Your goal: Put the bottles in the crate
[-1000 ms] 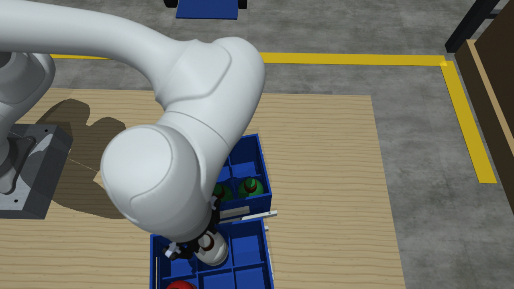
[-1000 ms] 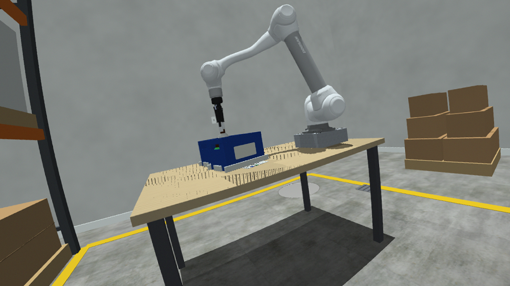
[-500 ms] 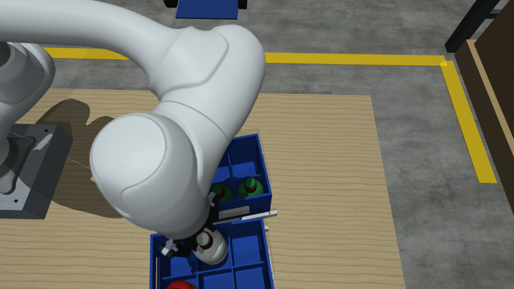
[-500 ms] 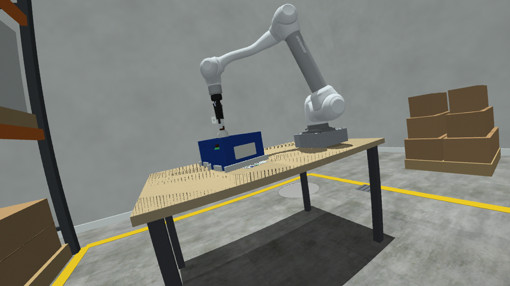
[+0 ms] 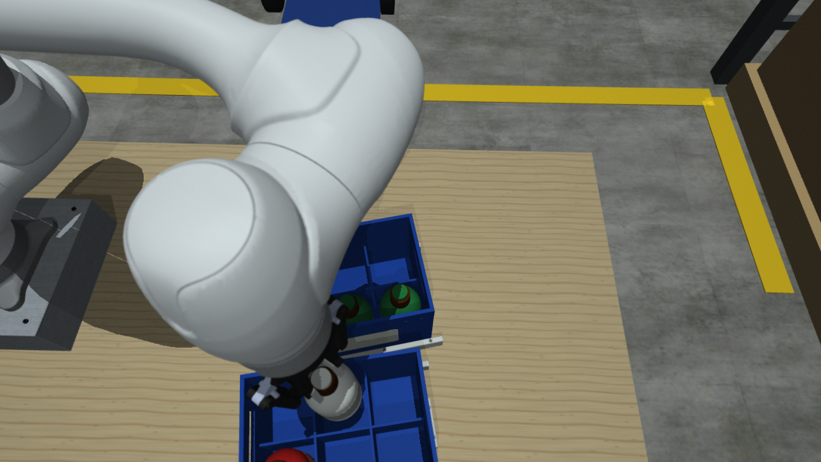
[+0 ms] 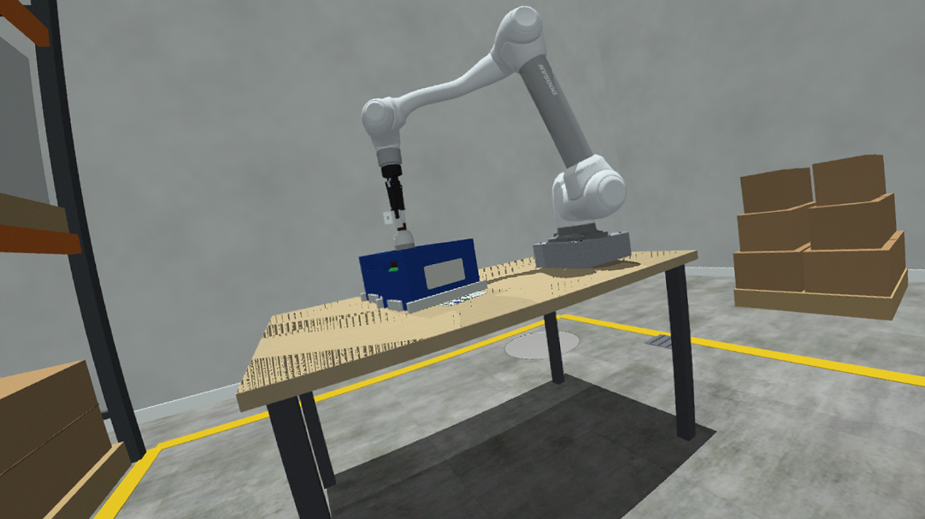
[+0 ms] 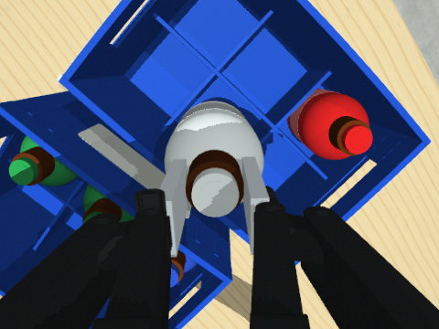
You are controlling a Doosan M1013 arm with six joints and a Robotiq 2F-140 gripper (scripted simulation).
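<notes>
My gripper (image 7: pixel 215 178) is shut on the brown neck of a white bottle (image 7: pixel 214 143) and holds it upright. In the exterior view the bottle (image 6: pixel 402 237) hangs with its body at about the crate rim, under the gripper (image 6: pixel 397 218). In the top view it (image 5: pixel 333 393) is over a cell of the near blue crate (image 5: pixel 352 416). A red bottle (image 7: pixel 329 124) stands in a corner cell of that crate (image 7: pixel 244 61). Two green bottles (image 5: pixel 399 298) (image 5: pixel 355 307) stand in the far blue crate (image 5: pixel 384 269). I cannot make out the pick list.
The two crates stand side by side near the table's right half, and a thin white bar (image 5: pixel 413 343) lies between them. The arm's grey base (image 5: pixel 45 275) is at the left. My large elbow hides part of both crates in the top view.
</notes>
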